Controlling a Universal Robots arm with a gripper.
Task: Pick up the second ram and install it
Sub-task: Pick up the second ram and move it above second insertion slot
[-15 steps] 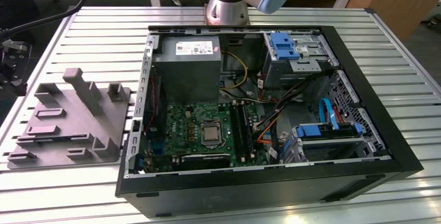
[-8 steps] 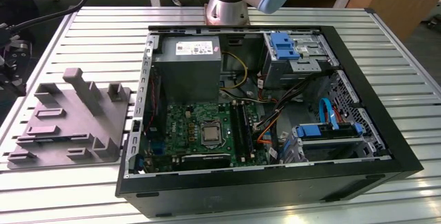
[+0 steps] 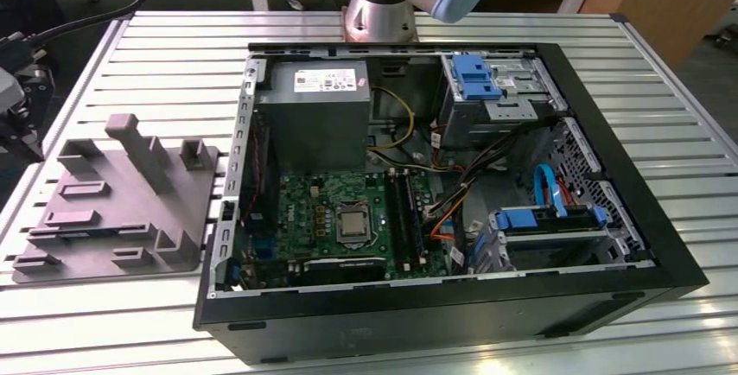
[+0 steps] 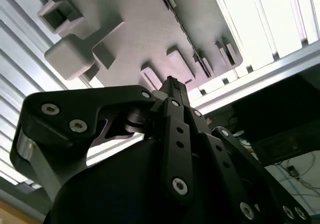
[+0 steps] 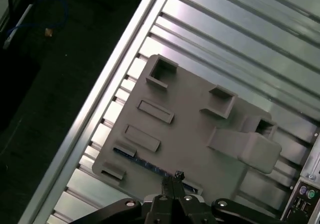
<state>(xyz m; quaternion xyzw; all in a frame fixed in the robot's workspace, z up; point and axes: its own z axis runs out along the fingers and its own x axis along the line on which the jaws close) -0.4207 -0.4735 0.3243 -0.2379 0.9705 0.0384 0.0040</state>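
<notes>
The second ram [image 5: 145, 162] is a thin dark stick with a bluish edge. It lies on edge in a slot of the grey moulded tray [image 5: 190, 134], near the tray's side facing the table edge. My gripper [image 5: 174, 177] hangs well above the tray, its fingertips over one end of the stick and apart from it. The two fingers [image 4: 171, 86] are pressed together with nothing between them. In the exterior view the tray [image 3: 116, 211] sits on the slatted table at the exterior view's left of the open computer case [image 3: 461, 306].
Inside the case the green motherboard [image 3: 334, 211] lies flat, with long memory slots [image 3: 403, 211] beside the processor socket. A grey power supply [image 3: 314, 107], blue drive brackets [image 3: 475, 77] and loose cables [image 3: 461, 193] surround it. The table edge [image 5: 100, 94] drops to a dark floor.
</notes>
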